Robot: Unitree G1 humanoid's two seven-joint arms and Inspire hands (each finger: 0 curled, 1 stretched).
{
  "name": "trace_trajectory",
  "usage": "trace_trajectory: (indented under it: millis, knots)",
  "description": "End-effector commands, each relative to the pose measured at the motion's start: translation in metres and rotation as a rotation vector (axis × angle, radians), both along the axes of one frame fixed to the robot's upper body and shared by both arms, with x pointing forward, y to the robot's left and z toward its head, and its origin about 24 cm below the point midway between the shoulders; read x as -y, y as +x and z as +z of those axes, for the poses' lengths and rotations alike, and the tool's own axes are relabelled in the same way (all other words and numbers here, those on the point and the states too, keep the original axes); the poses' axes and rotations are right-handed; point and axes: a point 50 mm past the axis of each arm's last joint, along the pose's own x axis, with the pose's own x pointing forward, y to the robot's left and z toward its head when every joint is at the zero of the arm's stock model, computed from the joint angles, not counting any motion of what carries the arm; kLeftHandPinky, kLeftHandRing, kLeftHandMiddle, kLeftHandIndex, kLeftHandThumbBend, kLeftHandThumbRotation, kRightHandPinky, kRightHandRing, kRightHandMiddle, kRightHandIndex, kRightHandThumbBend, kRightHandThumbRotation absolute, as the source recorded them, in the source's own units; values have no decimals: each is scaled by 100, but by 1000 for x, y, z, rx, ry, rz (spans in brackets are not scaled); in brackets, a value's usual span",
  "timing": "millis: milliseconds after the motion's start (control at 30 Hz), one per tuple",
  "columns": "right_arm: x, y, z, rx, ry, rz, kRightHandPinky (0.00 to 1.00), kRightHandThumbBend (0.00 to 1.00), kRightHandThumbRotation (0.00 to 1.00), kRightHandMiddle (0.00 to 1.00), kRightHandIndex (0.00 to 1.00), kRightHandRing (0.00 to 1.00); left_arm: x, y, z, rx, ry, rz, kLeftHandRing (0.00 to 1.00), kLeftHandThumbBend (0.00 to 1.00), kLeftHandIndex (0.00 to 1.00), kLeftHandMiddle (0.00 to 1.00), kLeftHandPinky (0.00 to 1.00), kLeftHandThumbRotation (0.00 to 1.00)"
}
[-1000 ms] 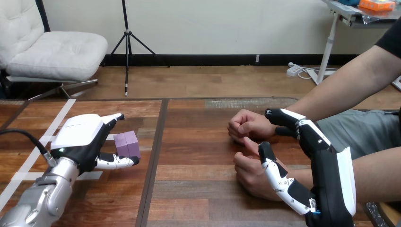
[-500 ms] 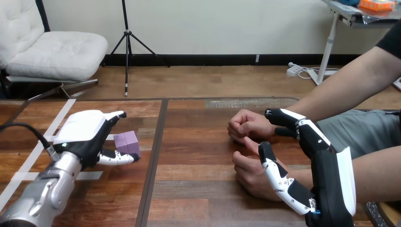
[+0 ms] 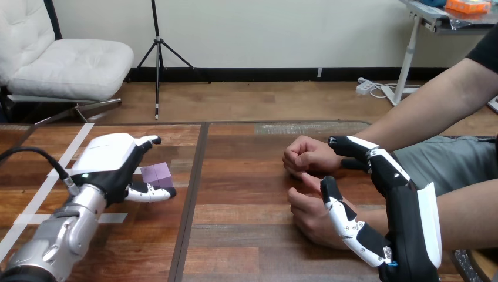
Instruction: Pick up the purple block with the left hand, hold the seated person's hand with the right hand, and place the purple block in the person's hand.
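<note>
The purple block (image 3: pixel 156 174) rests on the wooden table (image 3: pixel 235 235) left of centre. My left hand (image 3: pixel 108 164) is right beside it, open, with its fingers (image 3: pixel 147 141) reaching past the block's far side and its thumb (image 3: pixel 151 192) lying along the near side. I cannot tell whether they touch it. The person's two hands lie loosely curled on the table at the right, one farther (image 3: pixel 306 155) and one nearer (image 3: pixel 310 210). My right hand (image 3: pixel 408 220) is open over the nearer one, its thumb (image 3: pixel 340 214) in front of that hand and its fingers (image 3: pixel 361 147) stretched behind it.
White tape strips (image 3: pixel 64 161) mark the table at the left. A dark seam (image 3: pixel 191 200) runs down the tabletop just right of the block. The person's forearms (image 3: pixel 423 111) come in from the right edge.
My left hand has slid forward and slightly right, so fingers and thumb now straddle more of the purple block. The block, my right hand and the person's hands have stayed put.
</note>
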Motion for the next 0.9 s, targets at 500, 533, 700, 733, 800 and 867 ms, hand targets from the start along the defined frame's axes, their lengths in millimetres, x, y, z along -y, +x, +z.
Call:
trace_trajectory:
  millis: [500,533,700,733,800,867]
  knots:
    - [-1,7,15,79,-2,4,68,36,24,74,70,74,14,22,21,67,-7,-27,83,71,88,87,77,45]
    - [-1,7,15,78,-3,4,68,36,25,74,70,74,15,22,21,68,-8,-27,83,71,88,87,76,45]
    - [-1,7,15,70,-2,0,69,36,26,74,70,74,15,22,20,63,-11,-29,83,71,88,87,76,45]
    - [-1,7,15,69,-2,-1,69,36,26,74,70,74,16,22,20,62,-11,-29,83,71,88,86,76,45]
    - [-1,7,15,70,-1,0,69,36,27,74,70,74,16,22,20,60,-10,-28,83,71,88,86,76,44]
    - [-1,7,16,70,-2,1,69,36,27,74,70,74,16,23,20,58,-10,-27,83,71,87,86,76,44]
